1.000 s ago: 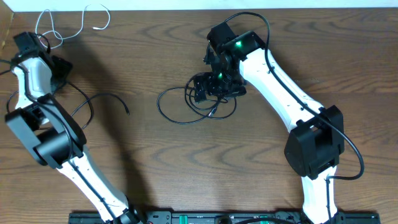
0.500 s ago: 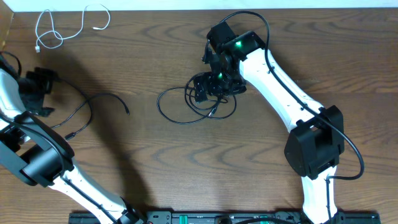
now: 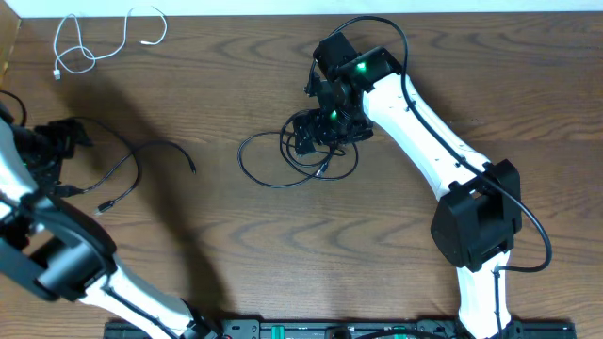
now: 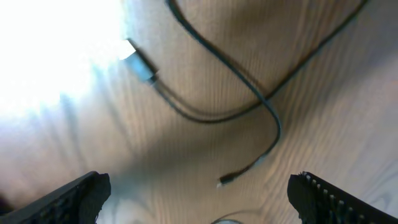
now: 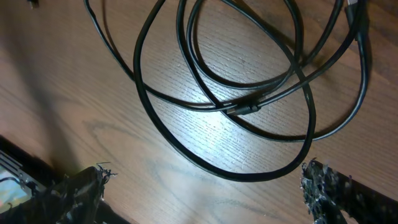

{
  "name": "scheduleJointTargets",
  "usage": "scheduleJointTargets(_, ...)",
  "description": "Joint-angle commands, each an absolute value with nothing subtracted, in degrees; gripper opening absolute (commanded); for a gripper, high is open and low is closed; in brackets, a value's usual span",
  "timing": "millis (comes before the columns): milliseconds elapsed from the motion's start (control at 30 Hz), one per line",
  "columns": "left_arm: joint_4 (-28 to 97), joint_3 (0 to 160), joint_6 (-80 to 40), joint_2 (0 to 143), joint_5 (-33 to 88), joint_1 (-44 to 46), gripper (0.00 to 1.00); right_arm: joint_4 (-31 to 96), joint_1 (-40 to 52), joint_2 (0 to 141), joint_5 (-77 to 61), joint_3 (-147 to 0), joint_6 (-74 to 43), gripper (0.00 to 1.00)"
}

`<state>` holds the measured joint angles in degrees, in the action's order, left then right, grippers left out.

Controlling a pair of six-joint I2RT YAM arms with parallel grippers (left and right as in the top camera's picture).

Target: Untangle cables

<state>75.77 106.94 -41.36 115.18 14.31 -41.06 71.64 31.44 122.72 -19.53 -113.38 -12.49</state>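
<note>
Left fingers (image 4: 68, 199) and right fingers (image 5: 336, 193) wide apart, seemingly empty

The black cable (image 4: 268, 106) (blurred) runs off the top edge, seemingly twice.

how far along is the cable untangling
Done: the white cable lies alone at far left, and one black cable lies apart by the left gripper. In hand: nothing; both grippers are open, the right gripper over the black tangle. Left: separating that tangle's overlapping loops.
</note>
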Motion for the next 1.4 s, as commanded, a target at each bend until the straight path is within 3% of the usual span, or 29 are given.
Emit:
scheduleJointTargets(0,76.0,102.7,-42.3,107.9,7.2,-41.3,0.97,71.6,32.0,120.7,-19.4,-113.1,-11.5,0.99)
scheduleJointTargets(133,72.1,92.3,-44.7,101.3,3.2,-41.3,1.0,70.8,32.0,120.7,-19.4,-112.7,-11.5,0.99)
scheduleJointTargets(467,49.1,69.4,-61.1,98.4,8.2,-40.9,0.98,70.1,32.0,120.7,-19.4,-112.6,-10.4,0.99)
scheduleJointTargets(600,39.9,65.2,-61.8,98.5,8.2,-39.3,0.98,70.1,32.1,120.7,-19.4,-112.6,-10.4,0.99)
scheduleJointTargets(933,34.2,62.7,-67.8,98.9,2.0,-32.2,0.99,69.2,32.4,120.7,-19.4,-112.6,-10.4,0.99)
scheduleJointTargets(1233,33.3,62.7,-70.6,103.4,-1.9,-30.9,0.8,70.7,33.0,120.8,-19.4,-112.6,-10.4,0.99)
scheduleJointTargets(1367,32.7,62.7,-72.1,106.3,-2.3,-31.0,0.79,70.1,34.6,120.9,-19.4,-112.6,-10.4,0.99)
